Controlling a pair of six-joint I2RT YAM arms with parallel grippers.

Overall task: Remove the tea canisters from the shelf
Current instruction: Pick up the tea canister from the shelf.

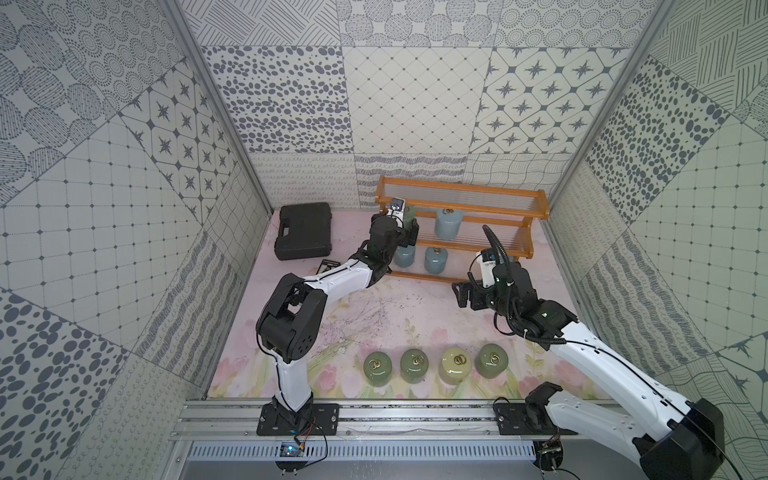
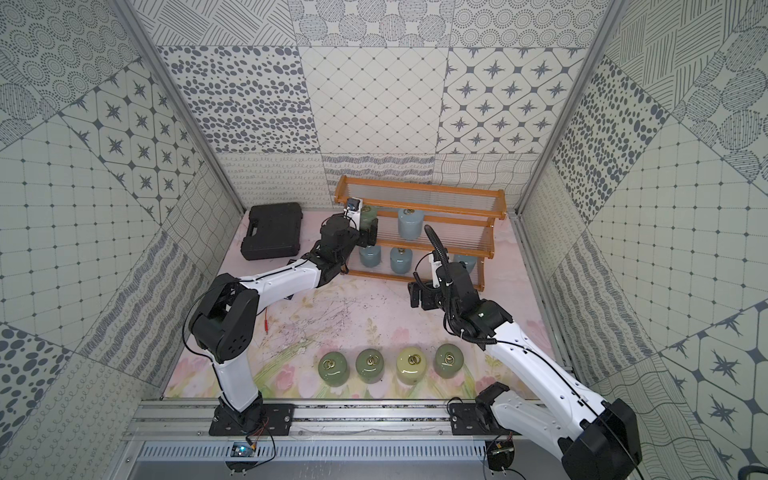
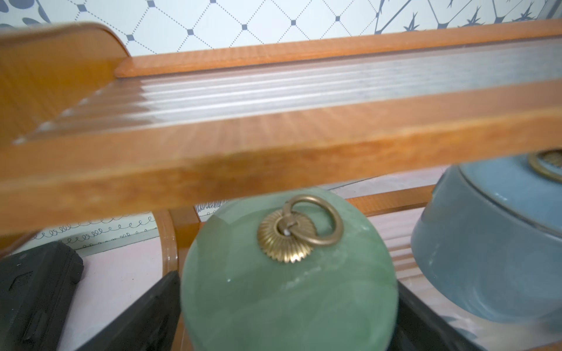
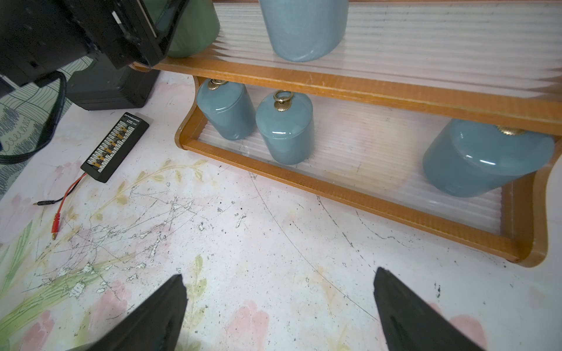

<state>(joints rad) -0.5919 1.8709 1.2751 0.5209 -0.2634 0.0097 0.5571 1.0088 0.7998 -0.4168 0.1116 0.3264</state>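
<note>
The orange-brown shelf [image 1: 461, 195] stands at the back of the table. On its middle tier, at the left end, a green canister [image 1: 409, 215] sits between the fingers of my left gripper [image 3: 289, 281], which is open; each finger [image 3: 158, 304] stands close beside the jar. A blue canister [image 1: 448, 224] shares that tier. Three blue canisters [image 4: 226, 112] [image 4: 284, 127] [image 4: 486, 158] stand on the bottom tier. My right gripper [image 4: 279, 279] hangs open and empty over the table, in front of the shelf. Several canisters, green [image 1: 377, 370] and one cream [image 1: 456, 364], stand in a row near the front edge.
A black plastic case [image 1: 304, 230] lies left of the shelf, against the back wall. A small black board [image 4: 115, 142] with red wires lies on the mat near the left arm. Patterned walls close in three sides.
</note>
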